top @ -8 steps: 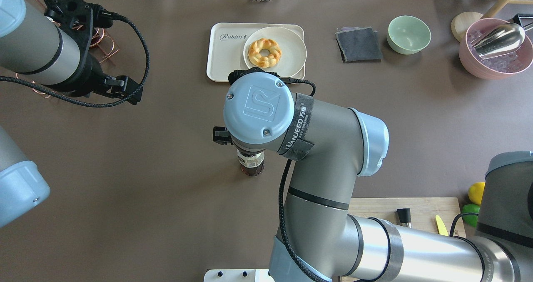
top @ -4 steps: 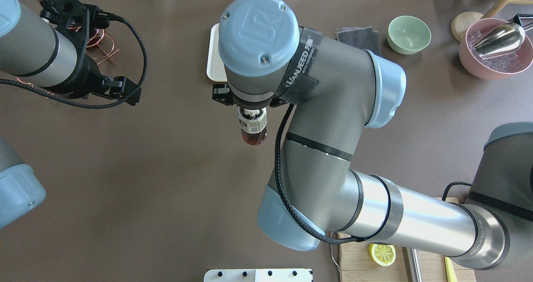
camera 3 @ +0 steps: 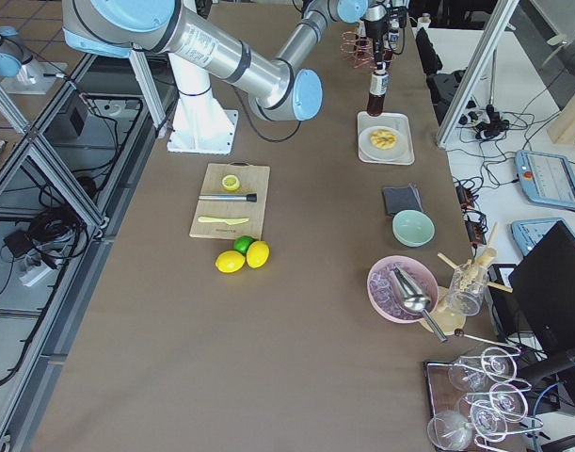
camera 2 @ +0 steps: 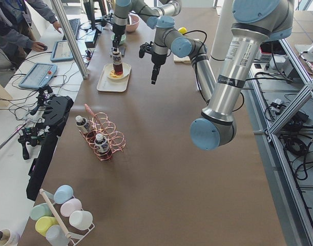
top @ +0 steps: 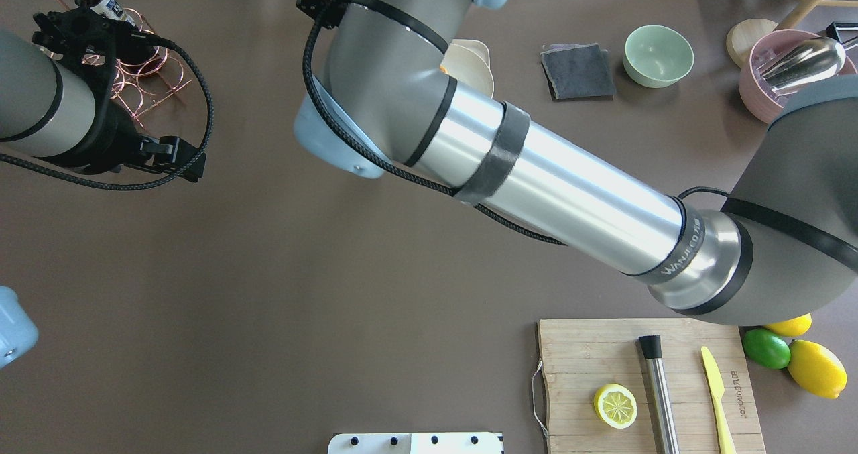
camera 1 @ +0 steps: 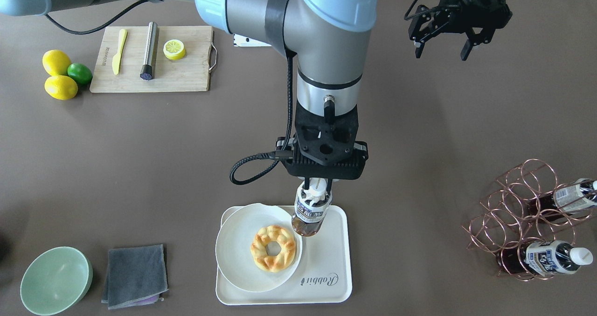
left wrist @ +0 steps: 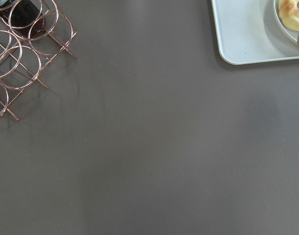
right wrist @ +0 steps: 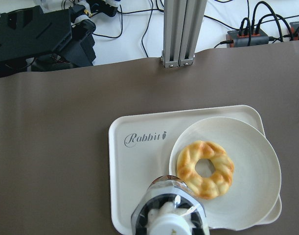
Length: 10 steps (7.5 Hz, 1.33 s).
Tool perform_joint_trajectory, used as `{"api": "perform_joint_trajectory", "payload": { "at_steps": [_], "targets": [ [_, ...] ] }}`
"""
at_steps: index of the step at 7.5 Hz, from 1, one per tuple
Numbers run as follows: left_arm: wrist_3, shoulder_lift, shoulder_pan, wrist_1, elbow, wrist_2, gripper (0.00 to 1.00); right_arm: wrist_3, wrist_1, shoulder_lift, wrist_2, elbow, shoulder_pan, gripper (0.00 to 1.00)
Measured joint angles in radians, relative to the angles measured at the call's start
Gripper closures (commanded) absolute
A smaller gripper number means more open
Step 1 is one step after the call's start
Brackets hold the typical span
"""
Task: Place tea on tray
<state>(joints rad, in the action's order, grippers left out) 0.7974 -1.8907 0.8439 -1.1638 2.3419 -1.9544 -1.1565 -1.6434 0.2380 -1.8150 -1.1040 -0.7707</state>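
Note:
My right gripper [camera 1: 316, 188] is shut on the white cap end of a tea bottle [camera 1: 311, 214] of dark brown liquid and holds it upright, a little above the cream tray [camera 1: 329, 264]. The bottle hangs over the tray's bare part beside the round plate [camera 1: 235, 253] with a twisted donut [camera 1: 274, 248]. In the right wrist view the bottle [right wrist: 170, 211] is over the tray [right wrist: 139, 171] below the "Rabbit" script. In the overhead view my right arm hides the bottle and the tray. My left gripper [camera 1: 441, 50] is open and empty, away from the tray.
A copper wire rack [camera 1: 522, 213] with two more tea bottles [camera 1: 555, 257] stands on my left side. A green bowl [camera 1: 56, 278] and grey cloth [camera 1: 135, 269] lie beside the tray. A cutting board [top: 643, 380], lemons and a lime sit near my base.
My right arm has carried the bottle from the middle of the table forward to above the tray. My left arm has drifted slightly to the left.

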Motion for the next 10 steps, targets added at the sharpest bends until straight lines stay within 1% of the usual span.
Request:
{"api": "perform_joint_trajectory", "payload": {
  "at_steps": [1,2,3,4,5,7,8,9,10],
  "targets": [
    [-0.113,0.052,0.081,-0.009,-0.005,-0.06,0.03,-0.007,0.096,-0.036,-0.001,0.117,-0.007,1.0],
    [-0.273,0.112,0.192,-0.013,-0.024,-0.117,0.03,-0.03,0.187,-0.075,0.0,0.23,-0.007,1.0],
    [-0.45,0.15,0.328,-0.015,-0.076,-0.19,0.03,-0.06,0.277,-0.1,0.007,0.321,0.002,1.0],
    [-0.582,0.166,0.428,-0.014,-0.13,-0.263,0.03,-0.076,0.33,-0.111,0.014,0.377,0.008,0.01],
    [-0.652,0.173,0.481,-0.014,-0.165,-0.303,0.03,-0.084,0.363,-0.116,0.018,0.415,0.011,0.0],
    [-0.685,0.175,0.507,-0.014,-0.182,-0.324,0.03,-0.078,0.378,-0.13,0.015,0.438,0.005,0.0],
    [-0.684,0.175,0.509,-0.014,-0.182,-0.328,0.03,-0.053,0.37,-0.136,-0.006,0.439,-0.008,0.0],
    [-0.683,0.175,0.51,-0.013,-0.179,-0.33,0.03,-0.02,0.336,-0.146,-0.052,0.428,-0.033,0.0],
    [-0.682,0.175,0.511,-0.013,-0.178,-0.331,0.03,0.021,0.276,-0.144,-0.102,0.38,-0.059,0.0]
  ]
}}
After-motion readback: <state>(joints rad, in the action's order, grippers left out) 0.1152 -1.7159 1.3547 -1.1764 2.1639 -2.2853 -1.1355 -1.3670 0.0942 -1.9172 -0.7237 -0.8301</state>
